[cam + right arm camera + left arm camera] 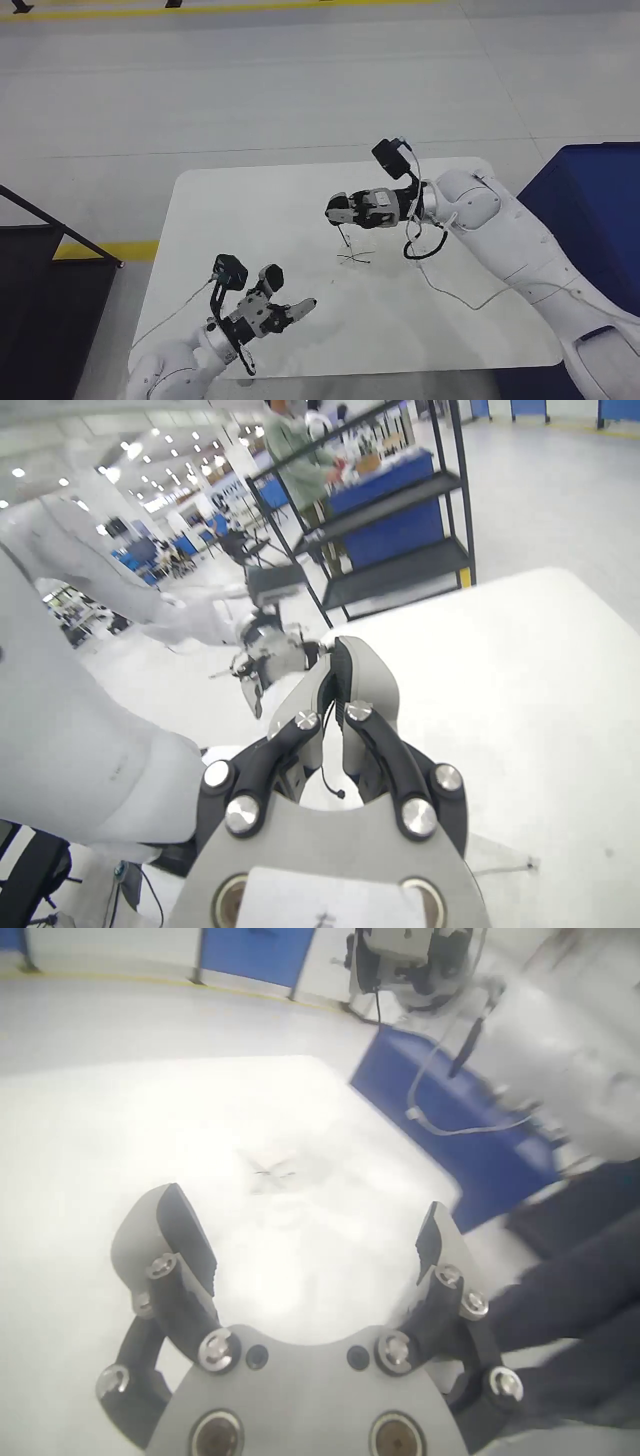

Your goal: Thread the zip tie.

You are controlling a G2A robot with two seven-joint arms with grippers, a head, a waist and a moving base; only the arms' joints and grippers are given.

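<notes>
Zip tie hanging from right gripper

A white worktop with rounded corners stands on a pale grey floor, which a yellow line crosses far beyond the far edge. A blue partition stands just beside the worktop's right edge. Past its left edge is a black metal shelf rack. Rows of ceiling lights glow overhead.
</notes>
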